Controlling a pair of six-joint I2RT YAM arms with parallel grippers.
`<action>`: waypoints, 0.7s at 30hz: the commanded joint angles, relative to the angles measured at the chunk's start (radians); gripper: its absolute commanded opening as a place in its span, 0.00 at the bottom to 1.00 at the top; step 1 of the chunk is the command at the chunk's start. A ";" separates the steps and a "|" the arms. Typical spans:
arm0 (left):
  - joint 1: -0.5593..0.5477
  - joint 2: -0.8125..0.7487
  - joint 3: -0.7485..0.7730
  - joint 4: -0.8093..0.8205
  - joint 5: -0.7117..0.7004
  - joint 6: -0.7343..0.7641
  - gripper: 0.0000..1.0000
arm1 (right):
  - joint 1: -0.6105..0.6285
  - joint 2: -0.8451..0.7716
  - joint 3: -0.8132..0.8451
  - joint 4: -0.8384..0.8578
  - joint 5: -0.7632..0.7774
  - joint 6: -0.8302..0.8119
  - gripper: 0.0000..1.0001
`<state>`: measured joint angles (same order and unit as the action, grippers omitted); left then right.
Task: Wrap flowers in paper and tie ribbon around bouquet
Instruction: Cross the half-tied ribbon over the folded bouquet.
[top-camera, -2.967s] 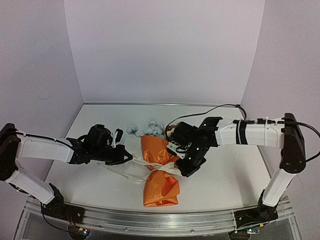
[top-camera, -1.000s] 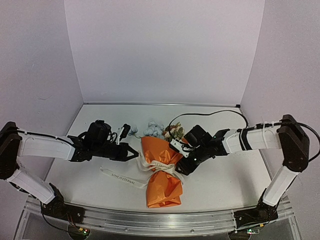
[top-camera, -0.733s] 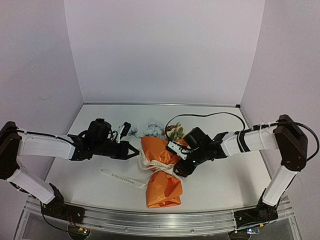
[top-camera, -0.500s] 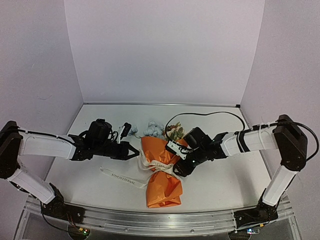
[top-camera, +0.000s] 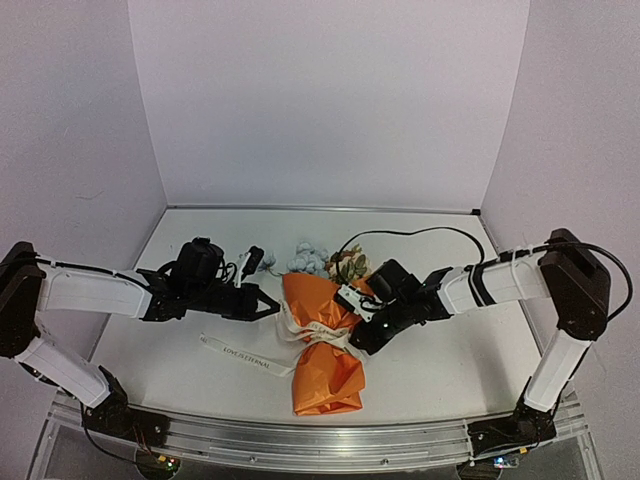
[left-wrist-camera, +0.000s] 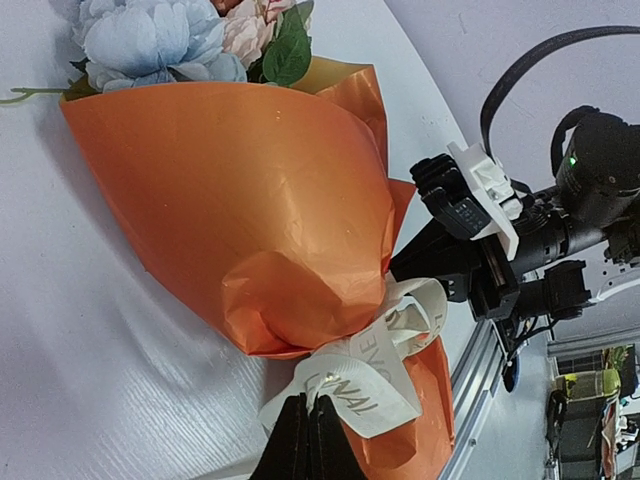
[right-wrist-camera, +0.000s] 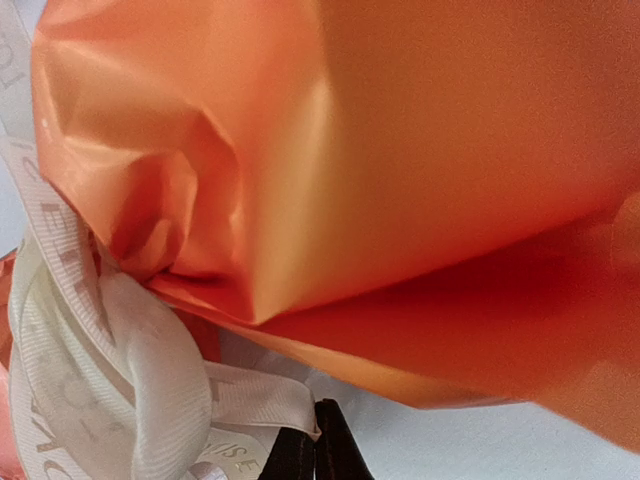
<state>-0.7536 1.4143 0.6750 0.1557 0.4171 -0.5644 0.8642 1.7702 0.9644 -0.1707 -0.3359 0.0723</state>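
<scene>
Wrist views show left claw (left-wrist-camera: 306, 442) and right claw (right-wrist-camera: 314, 453) pinched shut on the ribbon (left-wrist-camera: 375, 365) binding the bouquet (left-wrist-camera: 250, 200); only overhead shows its tail on the bench (top-camera: 450, 350).

Back wall (top-camera: 320, 100): plain pale lilac, flat
Side walls (top-camera: 70, 130): same lilac, angled inward
Table (top-camera: 450, 350): white, smooth top
Near edge: metal rail (top-camera: 300, 445) along the table
Light: soft, even, faint shadows

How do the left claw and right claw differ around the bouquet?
The left claw reaches in from the left of the bouquet, beside its upper cone. The right claw comes from the right, lower, at the tied waist. The left claw points straight across; the right claw angles toward the near edge. Both are shut on the ribbon.
</scene>
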 joint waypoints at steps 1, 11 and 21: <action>-0.001 0.003 0.041 0.022 0.032 0.019 0.00 | 0.000 -0.064 -0.015 -0.025 0.045 0.033 0.00; -0.025 0.049 0.089 0.015 0.073 0.054 0.12 | 0.000 -0.154 -0.006 -0.237 0.254 0.034 0.00; -0.075 0.080 0.124 -0.042 -0.062 0.060 0.42 | 0.002 -0.220 -0.032 -0.407 0.451 0.087 0.00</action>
<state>-0.8236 1.5218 0.7738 0.1475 0.4395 -0.5191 0.8642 1.5993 0.9501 -0.4878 -0.0019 0.1176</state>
